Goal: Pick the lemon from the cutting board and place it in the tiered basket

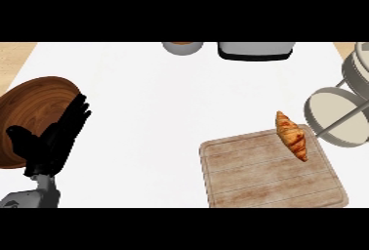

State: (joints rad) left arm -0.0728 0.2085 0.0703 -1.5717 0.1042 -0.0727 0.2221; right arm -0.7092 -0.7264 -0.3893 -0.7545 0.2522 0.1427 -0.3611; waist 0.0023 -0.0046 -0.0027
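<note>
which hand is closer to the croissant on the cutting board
Left, by default. The left hand rests open at the view's left edge over a wooden plate, far across the counter from the croissant. The right hand is not in view.

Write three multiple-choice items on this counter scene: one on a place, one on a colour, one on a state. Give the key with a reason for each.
1. Where does the croissant lie?
A. At the cutting board's upper right corner, overhanging its edge
B. On the wooden plate
C. Inside the tiered basket

2. What colour is the round plate at the left?
A. White
B. Dark brown wood
C. Green

3. How is the left robot hand?
A. Curled round the croissant
B. Open, fingers straight, holding nothing
C. Pressing on the cutting board

Key: 1 A, the pastry crosses the board's top right rim, short of the tiered basket. 2 B, its grain is dark brown. 3 B, its fingers are straight over the plate's edge.
</note>
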